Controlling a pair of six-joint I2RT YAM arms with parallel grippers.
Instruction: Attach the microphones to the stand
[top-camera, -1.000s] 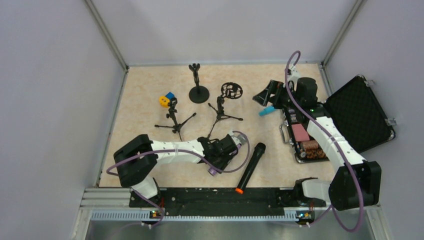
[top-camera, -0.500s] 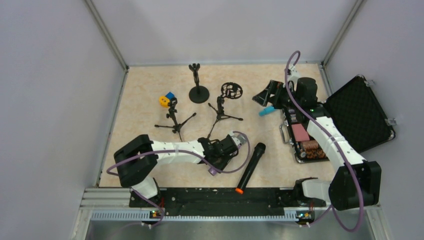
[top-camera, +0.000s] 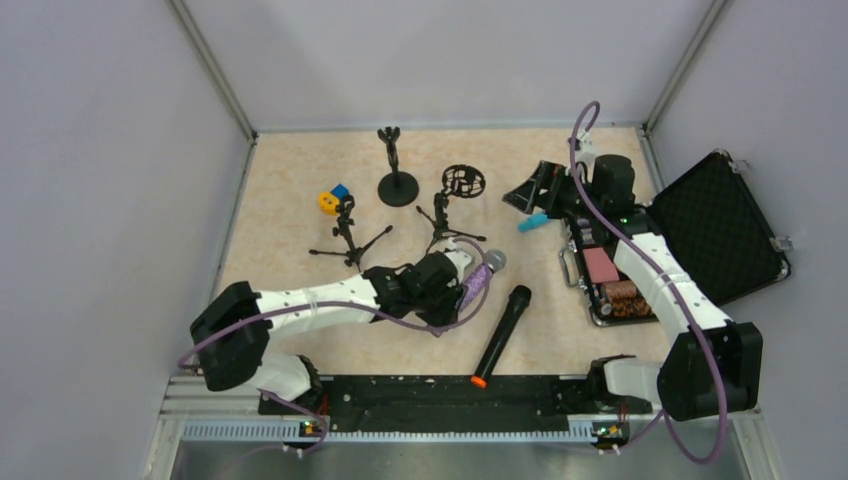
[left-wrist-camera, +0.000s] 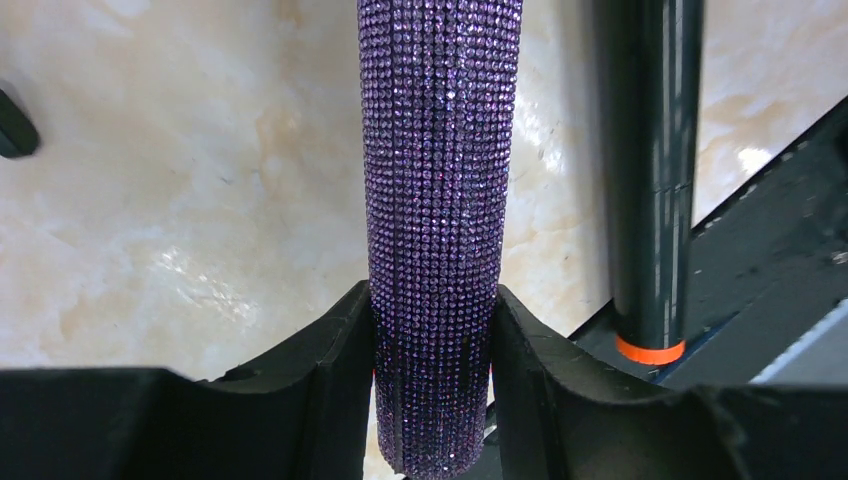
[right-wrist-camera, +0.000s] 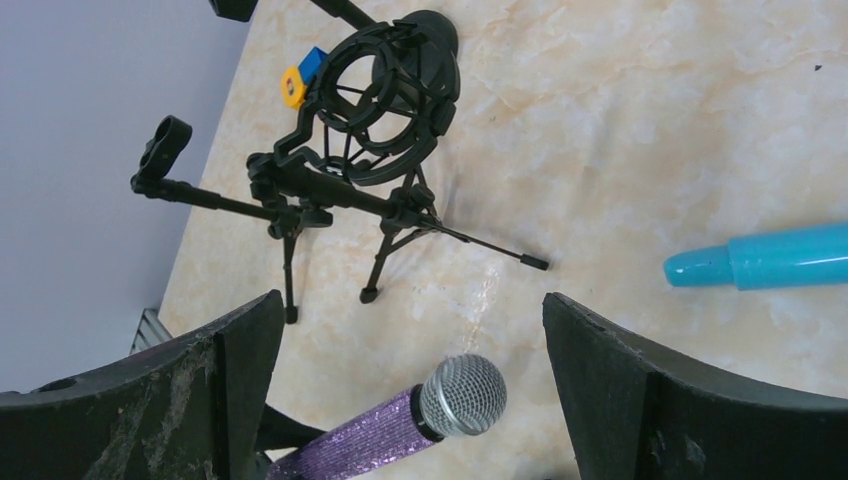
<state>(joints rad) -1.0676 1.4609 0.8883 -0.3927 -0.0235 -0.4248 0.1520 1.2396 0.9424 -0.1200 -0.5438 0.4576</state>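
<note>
Purple microphone gripped in left jaws, moved up-table, right jaws open.

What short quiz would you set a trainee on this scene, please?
1. True or false: the left gripper is shut on the purple microphone.
2. How is the black microphone placed? A) standing upright B) lying flat on the table C) held in the air
3. In a word, how do the jaws of the right gripper stand?

Key: 1 true; 2 B; 3 open, with nothing between them.
</note>
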